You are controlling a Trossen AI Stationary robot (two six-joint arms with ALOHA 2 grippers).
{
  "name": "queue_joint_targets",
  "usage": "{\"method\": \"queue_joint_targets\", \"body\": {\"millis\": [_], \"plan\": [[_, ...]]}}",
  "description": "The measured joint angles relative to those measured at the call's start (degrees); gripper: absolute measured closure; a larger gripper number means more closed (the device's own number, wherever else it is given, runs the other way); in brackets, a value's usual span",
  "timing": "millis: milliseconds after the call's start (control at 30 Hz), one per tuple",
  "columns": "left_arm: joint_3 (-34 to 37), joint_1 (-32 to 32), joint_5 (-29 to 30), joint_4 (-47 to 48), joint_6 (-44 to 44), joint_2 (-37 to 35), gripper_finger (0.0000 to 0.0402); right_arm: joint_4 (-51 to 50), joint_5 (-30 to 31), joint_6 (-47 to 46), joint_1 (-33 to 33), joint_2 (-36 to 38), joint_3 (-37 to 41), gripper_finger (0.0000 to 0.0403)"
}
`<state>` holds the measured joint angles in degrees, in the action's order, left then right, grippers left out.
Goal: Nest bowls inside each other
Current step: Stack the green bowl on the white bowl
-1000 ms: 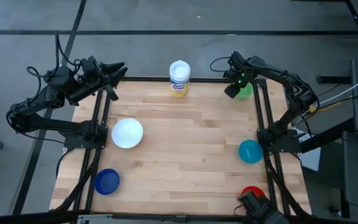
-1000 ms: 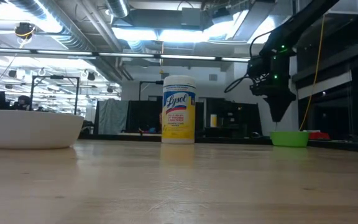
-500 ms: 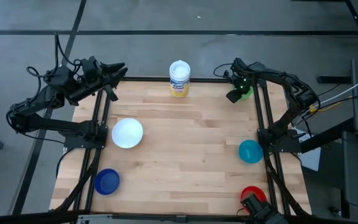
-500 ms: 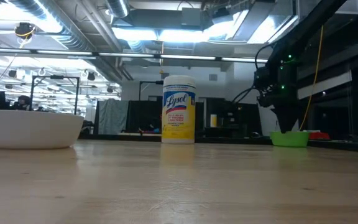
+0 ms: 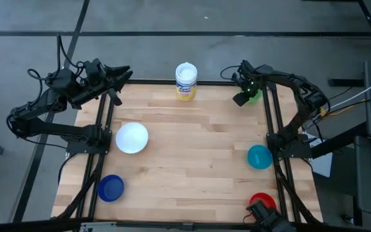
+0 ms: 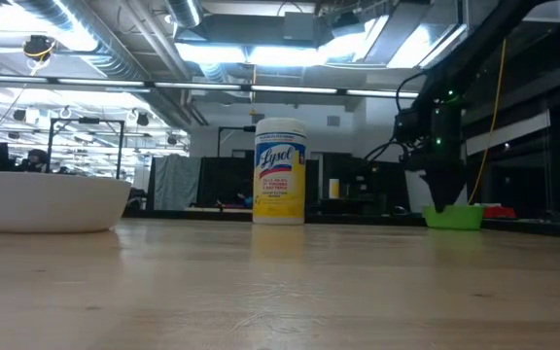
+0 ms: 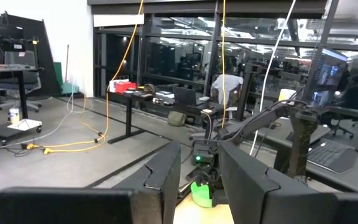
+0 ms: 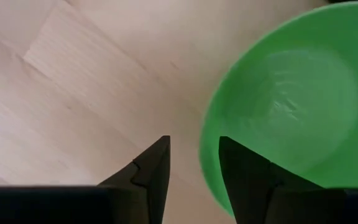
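**Right gripper has come down to the green bowl**

The green bowl [image 8: 291, 99] sits at the table's far right corner. The right gripper [image 8: 194, 168] has dropped lower, fingers apart, straddling its rim, it seems. White bowl [image 5: 132, 138], blue bowl [image 5: 111, 188], teal bowl [image 5: 259, 156] and red bowl [image 5: 261, 200] lie apart. The left gripper [image 5: 122, 72] waits, slightly open.

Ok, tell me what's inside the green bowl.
The green bowl looks empty in the right wrist view: only its bare green floor shows. The right gripper, open, straddles its near rim, one finger covering part of that edge; the bowl's far side is out of frame.
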<state>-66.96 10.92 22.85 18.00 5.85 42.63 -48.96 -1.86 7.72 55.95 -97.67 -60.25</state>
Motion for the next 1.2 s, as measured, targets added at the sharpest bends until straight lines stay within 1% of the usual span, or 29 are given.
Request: {"method": "queue_joint_targets", "body": {"millis": [133,200,267,367,400,833,1000,1200], "plan": [[0.0,0.0,0.0,0.0,0.0,0.0,0.0295,0.7,0.7,-2.3,-1.6,-1.9,0.0,0.0269],[0.0,0.0,-0.1,0.0,0.0,-0.1,0.0297,0.8,2.3,-3.6,-2.5,-3.1,0.0,0.0285],[0.0,0.0,-0.3,0.0,0.0,-0.2,0.0299,0.5,3.9,-4.5,-3.1,-4.7,0.0,0.0315],[0.0,0.0,-1.1,0.0,0.0,-0.4,0.0299,-0.1,4.6,-4.7,-3.6,-6.1,-0.3,0.038],[0.0,0.0,-1.2,0.0,0.0,-0.4,0.0299,-0.2,4.6,-4.8,-3.7,-6.4,-0.3,0.0389],[0.0,0.0,-2.2,0.0,0.0,-1.0,0.0302,-1.2,4.9,-7.3,-6.3,-6.8,-0.2,0.0399],[0.0,0.0,-3.2,0.3,0.0,-1.0,0.0302,-2.1,4.6,-7.8,-8.1,-4.8,0.2,0.04],[0.0,0.0,-3.4,0.3,-1.4,-1.0,0.0302,-3.3,3.4,-9.3,-10.1,-0.1,0.2,0.0401]]}}
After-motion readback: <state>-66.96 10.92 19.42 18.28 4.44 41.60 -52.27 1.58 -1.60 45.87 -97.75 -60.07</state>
